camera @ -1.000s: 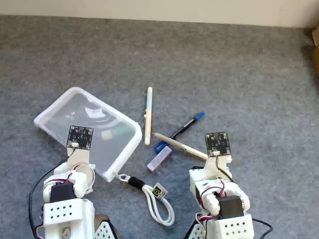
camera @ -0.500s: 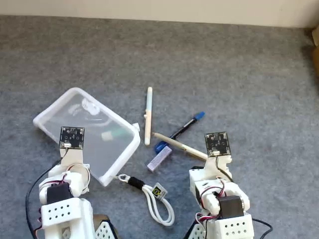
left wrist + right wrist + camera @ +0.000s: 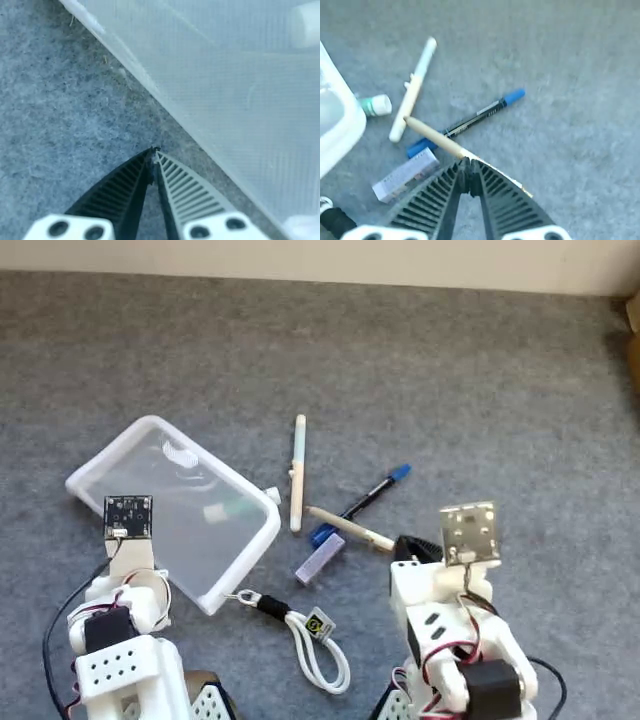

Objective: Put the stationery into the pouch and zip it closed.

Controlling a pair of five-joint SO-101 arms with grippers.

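— The pouch lies flat on the carpet, with the beige pen loose near it, not yet inside
— Right claw and left claw are both pinched shut and empty; coming down closed, the right one may roll that pen away

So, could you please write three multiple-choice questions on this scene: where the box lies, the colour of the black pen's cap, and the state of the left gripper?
1. The box lies: A in the pouch; B on the carpet, outside the pouch; C in a gripper.
2. The black pen has a cap that is: A blue; B red; C green.
3. The left gripper is: A wide open; B shut on a pen; C shut, empty.

B: the box rests on carpet beside the pouch.
A: the cap shows blue.
C: its fingertips meet over bare carpet.
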